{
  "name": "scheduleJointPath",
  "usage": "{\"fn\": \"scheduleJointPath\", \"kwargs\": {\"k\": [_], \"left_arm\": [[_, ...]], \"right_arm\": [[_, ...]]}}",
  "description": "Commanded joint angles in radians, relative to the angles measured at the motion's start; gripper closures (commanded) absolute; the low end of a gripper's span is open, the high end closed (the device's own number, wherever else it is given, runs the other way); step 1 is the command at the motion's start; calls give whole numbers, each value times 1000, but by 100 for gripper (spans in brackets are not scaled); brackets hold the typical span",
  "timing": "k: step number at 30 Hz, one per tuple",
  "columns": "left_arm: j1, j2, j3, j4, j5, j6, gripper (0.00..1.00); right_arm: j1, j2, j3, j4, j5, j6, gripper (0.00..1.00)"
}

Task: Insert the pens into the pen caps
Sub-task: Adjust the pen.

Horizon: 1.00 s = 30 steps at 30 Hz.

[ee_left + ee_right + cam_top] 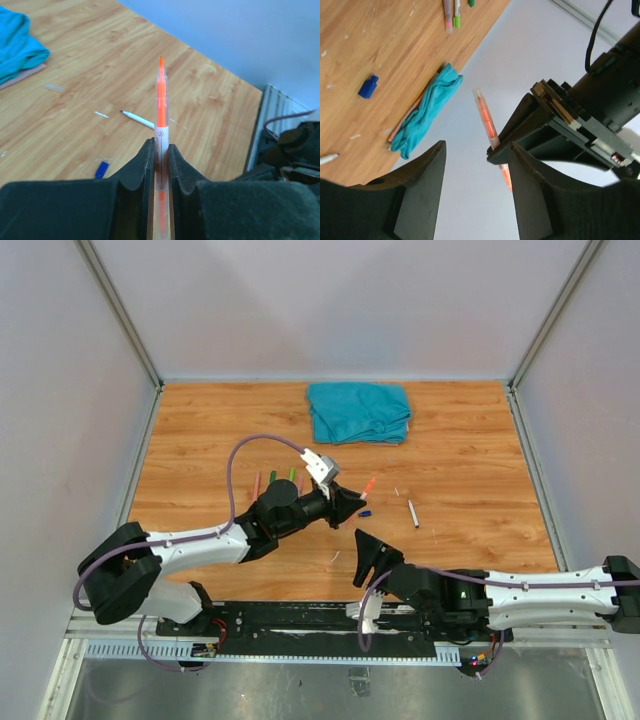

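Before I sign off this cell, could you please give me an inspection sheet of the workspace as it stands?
Surface: wooden table, a few pale specks.
Job's things: orange pen, held; blue cap and white pen lying apart; other pens centre-left.
Clutter: teal cloth at the far edge.
Grippers: left gripper shut on orange pen; right gripper open, empty.
Cables: purple cable arcs above the table.
Surroundings: grey walls.

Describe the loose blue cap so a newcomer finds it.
From the teal cloth, come nearer to the left hand. The blue cap lies by its tip: short and blue, unlike the long white pen to its right.
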Motion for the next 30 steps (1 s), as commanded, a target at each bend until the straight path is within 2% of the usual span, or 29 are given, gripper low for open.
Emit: {"fn": "scheduleJointPath", "kwargs": {"k": [1,4,9,11,14,16,19,24,30], "left_arm": [[1,-60,-30,-7,-180,31,100],[1,-84,-46,-10,-237,33,99],[3,-116,-73,-12,-336,26,99],[1,-120,-76,-10,-333,29,99],[1,-119,-79,-7,-334,28,99],[1,-117,-81,-7,-340,26,99],[2,-118,-82,-7,-348,22,100],[6,-117,-81,-11,-350,19,99],[9,-119,-82,-22,-374,13,100]], "right_arm": [[21,-16,28,92,-61,302,47],[22,-23,77,164,-93,609,47],[12,-20,110,294,31,1012,41],[-21,-22,134,273,69,1180,40],[-111,-17,238,86,10,1444,40],[-155,-10,279,6,-71,1527,39],[-203,-2,304,-39,-77,1604,37],[-484,15,347,-132,-354,1803,37],[-747,62,355,-191,-563,1978,33]]}}
